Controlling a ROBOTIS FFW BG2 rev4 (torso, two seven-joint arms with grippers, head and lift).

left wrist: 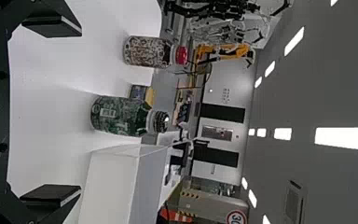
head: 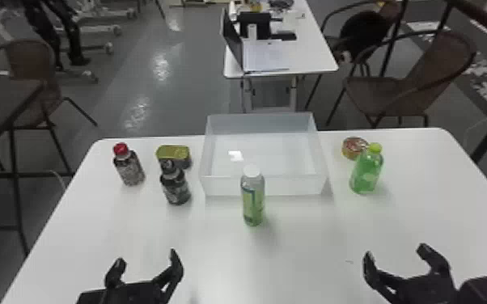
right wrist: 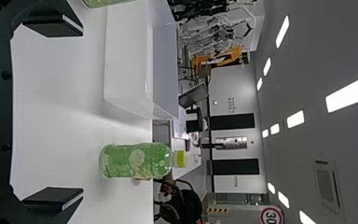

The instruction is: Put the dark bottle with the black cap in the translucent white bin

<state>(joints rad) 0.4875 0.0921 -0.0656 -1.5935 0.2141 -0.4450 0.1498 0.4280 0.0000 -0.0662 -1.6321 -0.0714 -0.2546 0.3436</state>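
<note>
The dark bottle with the black cap (head: pixel 175 186) stands upright on the table, just left of the translucent white bin (head: pixel 265 186). My left gripper (head: pixel 145 264) is open at the near left, short of the dark bottle. In the left wrist view the dark bottle (left wrist: pixel 121 115) lies beyond and between the spread fingers of the left gripper (left wrist: pixel 51 112), with the bin (left wrist: pixel 109 184) beside it. My right gripper (head: pixel 396 254) is parked open at the near right; in the right wrist view nothing is between the fingers of the right gripper (right wrist: pixel 53 114).
Left of the dark bottle stands a red-capped bottle (head: pixel 130 166), and behind it a yellow-topped tin (head: pixel 173 153). A white-capped green bottle (head: pixel 253 200) stands before the bin. Right of the bin are a green bottle with yellow-green cap (head: pixel 366 172) and a round tin (head: pixel 352 148).
</note>
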